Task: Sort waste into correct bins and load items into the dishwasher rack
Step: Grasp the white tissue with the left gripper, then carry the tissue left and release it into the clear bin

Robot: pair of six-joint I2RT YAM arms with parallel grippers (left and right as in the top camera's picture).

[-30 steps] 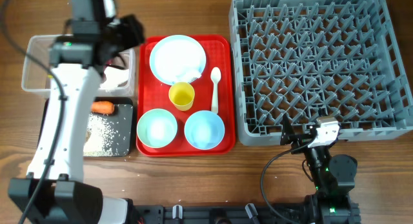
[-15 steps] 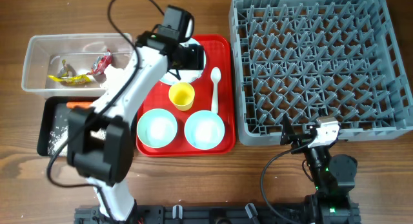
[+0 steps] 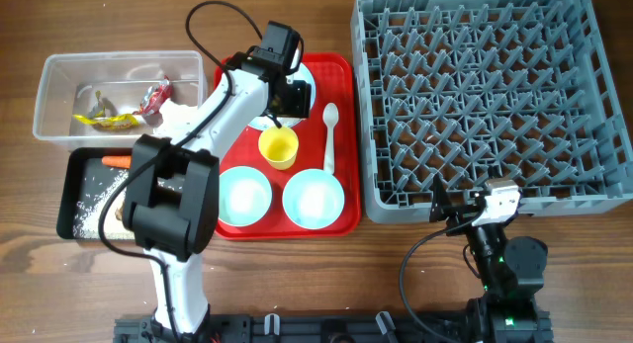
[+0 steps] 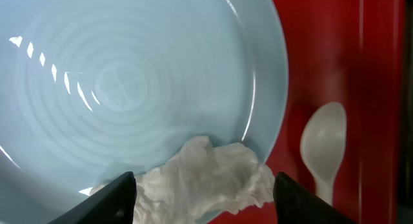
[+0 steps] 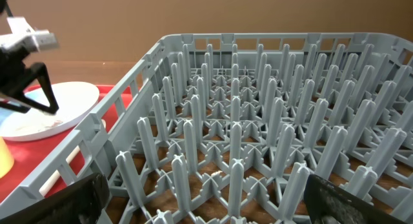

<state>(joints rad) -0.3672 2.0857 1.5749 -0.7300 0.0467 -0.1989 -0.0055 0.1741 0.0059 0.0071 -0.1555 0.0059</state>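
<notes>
The left arm reaches over the red serving tray (image 3: 341,71) on the desk (image 3: 326,274), and its left gripper (image 4: 208,201) hangs low over the near edge of the pale blue plate (image 4: 129,88). Its jaws are spread, one on either side of a crumpled white tissue (image 4: 206,175) that lies on the plate's rim; they flank it without squeezing it. Just beside the plate, on the red surface, lies the white spoon (image 4: 322,146). From above, the yellow cup (image 3: 278,146) stands just below the plate, with the two pale blue bowls (image 3: 243,197) side by side at the tray's front. To the left, the clear tub (image 3: 59,66) holds red-white wrappers (image 3: 155,96) and a yellow scrap (image 3: 99,116); the black tray (image 3: 74,180) in front of it holds a carrot (image 3: 117,161) and scattered rice (image 3: 94,210). The grey rack (image 3: 485,96) fills the right side. The right gripper (image 5: 216,204) sits at the rack's front edge, jaws wide apart and holding nothing.
</notes>
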